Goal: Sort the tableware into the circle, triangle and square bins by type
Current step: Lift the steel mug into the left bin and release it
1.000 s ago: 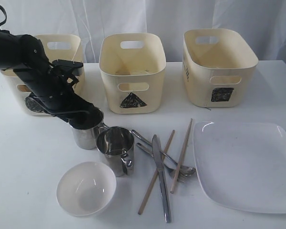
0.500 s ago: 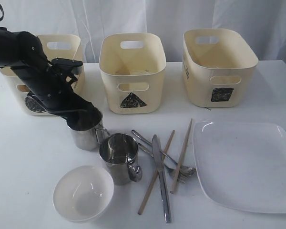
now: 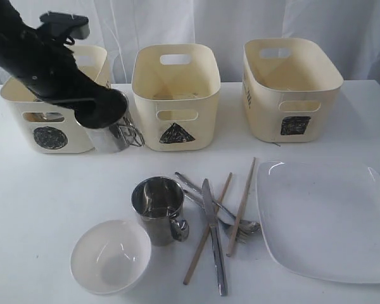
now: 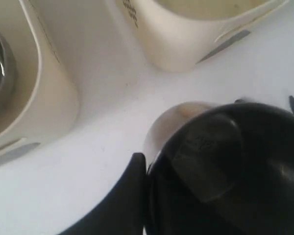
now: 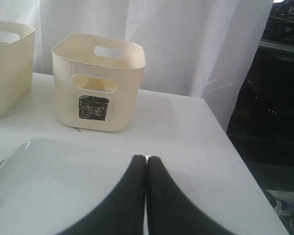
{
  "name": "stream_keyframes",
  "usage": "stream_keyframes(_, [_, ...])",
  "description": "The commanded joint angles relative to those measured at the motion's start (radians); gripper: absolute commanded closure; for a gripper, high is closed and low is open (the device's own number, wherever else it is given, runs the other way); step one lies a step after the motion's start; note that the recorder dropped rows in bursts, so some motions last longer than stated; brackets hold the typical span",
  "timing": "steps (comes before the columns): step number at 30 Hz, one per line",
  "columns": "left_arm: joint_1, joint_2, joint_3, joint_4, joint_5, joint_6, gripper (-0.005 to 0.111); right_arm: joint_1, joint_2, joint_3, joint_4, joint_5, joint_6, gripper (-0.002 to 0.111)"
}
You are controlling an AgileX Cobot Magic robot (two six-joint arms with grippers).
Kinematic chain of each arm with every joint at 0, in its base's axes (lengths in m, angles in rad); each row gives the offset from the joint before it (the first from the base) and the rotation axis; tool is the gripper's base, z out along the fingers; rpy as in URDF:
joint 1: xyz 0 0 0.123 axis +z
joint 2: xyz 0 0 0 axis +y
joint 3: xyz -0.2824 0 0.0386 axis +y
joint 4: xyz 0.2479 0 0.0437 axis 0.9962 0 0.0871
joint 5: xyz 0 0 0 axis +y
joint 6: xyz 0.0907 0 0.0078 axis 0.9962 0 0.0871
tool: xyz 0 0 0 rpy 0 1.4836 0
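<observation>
Left gripper [image 3: 105, 115], clamped on a steel mug [image 3: 112, 138], is lifting it off the table [image 3: 44, 196] beside the circle bin [image 3: 22, 120]; right gripper [image 5: 147, 159] is sitting pinched together, empty.

We see a white counter [image 3: 38, 202] under soft, even light, with only faint shadows on it. Behind the counter a white curtain [image 3: 228, 22] hangs in loose vertical folds. Past one side edge of the counter lies a dark space [image 5: 279, 107] with a few small glints.
</observation>
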State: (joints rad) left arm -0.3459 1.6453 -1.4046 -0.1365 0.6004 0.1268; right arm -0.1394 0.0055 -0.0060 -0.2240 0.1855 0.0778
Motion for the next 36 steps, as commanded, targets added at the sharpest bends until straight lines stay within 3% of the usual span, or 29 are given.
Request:
stream_keyframes(1, [-0.005,-0.107,-0.005,0.041,-0.036,0.034,0.107,0.002,-0.006,0.006,-0.002,-0.007,0.005,0.108])
stream_keyframes(8, [0.029,-0.119,-0.141,0.467,-0.076,-0.151,0.107,0.002,-0.006,0.006,-0.002,-0.007,0.005,0.108])
stream_keyframes(11, [0.058,-0.088,-0.197,0.550,-0.099,-0.206,0.107,0.002,-0.006,0.006,-0.002,-0.007,0.005,0.108])
stream_keyframes(18, [0.182,0.096,-0.266,0.546,-0.299,-0.241,0.107,0.002,-0.006,0.006,-0.002,-0.007,0.005,0.108])
stream_keyframes(21, [0.212,0.198,-0.292,0.534,-0.322,-0.247,0.107,0.002,-0.006,0.006,-0.002,-0.007,0.005,0.108])
stream_keyframes(29, [0.218,0.333,-0.303,0.489,-0.346,-0.268,0.107,0.002,-0.006,0.006,-0.002,-0.007,0.005,0.108])
stream_keyframes(36, [0.218,0.350,-0.303,0.483,-0.333,-0.268,0.107,0.002,-0.006,0.006,-0.002,-0.007,0.005,0.108])
